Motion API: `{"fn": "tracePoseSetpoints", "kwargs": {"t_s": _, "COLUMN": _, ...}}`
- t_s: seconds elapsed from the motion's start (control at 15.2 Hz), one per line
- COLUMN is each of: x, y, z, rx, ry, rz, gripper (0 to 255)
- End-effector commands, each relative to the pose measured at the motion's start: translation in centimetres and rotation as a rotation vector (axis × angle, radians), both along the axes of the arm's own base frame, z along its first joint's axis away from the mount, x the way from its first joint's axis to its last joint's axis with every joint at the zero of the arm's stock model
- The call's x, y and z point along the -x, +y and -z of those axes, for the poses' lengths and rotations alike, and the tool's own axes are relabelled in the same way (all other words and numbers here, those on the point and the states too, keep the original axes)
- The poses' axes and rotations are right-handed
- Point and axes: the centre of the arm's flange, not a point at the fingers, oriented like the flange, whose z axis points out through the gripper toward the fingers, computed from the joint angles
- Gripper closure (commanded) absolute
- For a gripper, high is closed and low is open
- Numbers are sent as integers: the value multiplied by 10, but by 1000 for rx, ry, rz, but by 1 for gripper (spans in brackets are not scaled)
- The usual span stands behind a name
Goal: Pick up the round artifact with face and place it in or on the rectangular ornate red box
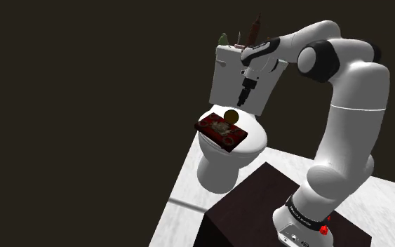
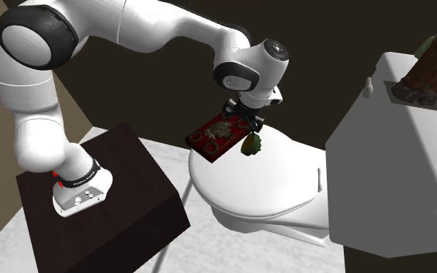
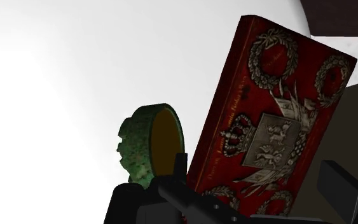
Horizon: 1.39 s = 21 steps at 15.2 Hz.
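A round green artifact [image 1: 231,116] with a yellow-brown flat back stands on edge on the white toilet lid [image 1: 253,138]. It is right beside the long side of the ornate red box [image 1: 219,130], which lies flat with silver crests on top. My gripper [image 1: 245,92] hangs open a little above the artifact, holding nothing. In the second exterior view the gripper [image 2: 244,122] is just over the artifact [image 2: 251,144] and the box [image 2: 215,136]. In the wrist view the artifact [image 3: 143,146] sits by one finger, and the box [image 3: 269,114] lies between the fingers [image 3: 128,202].
The white tank [image 1: 232,76] rises behind the lid and carries a brown object [image 2: 434,66] and small green pieces [image 1: 223,38]. My dark stand [image 2: 100,198] sits on pale marbled floor [image 1: 182,210]. Dark walls surround the toilet.
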Motion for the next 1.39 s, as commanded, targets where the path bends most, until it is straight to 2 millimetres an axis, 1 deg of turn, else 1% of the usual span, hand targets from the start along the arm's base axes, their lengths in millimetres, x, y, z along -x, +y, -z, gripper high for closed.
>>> {"fn": "tracePoseSetpoints", "kwargs": {"t_s": 0.0, "x": -13, "y": -17, "z": 17, "rx": -10, "ry": 1, "rz": -17, "gripper": 0}}
{"fn": "tracePoseSetpoints", "kwargs": {"t_s": 0.4, "x": -61, "y": -68, "z": 63, "rx": -38, "ry": 6, "rz": -62, "gripper": 0}}
{"fn": "tracePoseSetpoints", "kwargs": {"t_s": 0.46, "x": -66, "y": -73, "z": 67, "rx": -40, "ry": 7, "rz": -67, "gripper": 0}}
{"fn": "tracePoseSetpoints", "kwargs": {"t_s": 0.92, "x": -63, "y": -63, "z": 103, "rx": -40, "ry": 7, "rz": -67, "gripper": 0}}
{"fn": "tracePoseSetpoints", "kwargs": {"t_s": 0.99, "x": -63, "y": -62, "z": 106, "rx": -40, "ry": 7, "rz": -67, "gripper": 0}}
{"fn": "tracePoseSetpoints", "kwargs": {"t_s": 1.32, "x": -63, "y": -62, "z": 106, "rx": -40, "ry": 7, "rz": -67, "gripper": 0}}
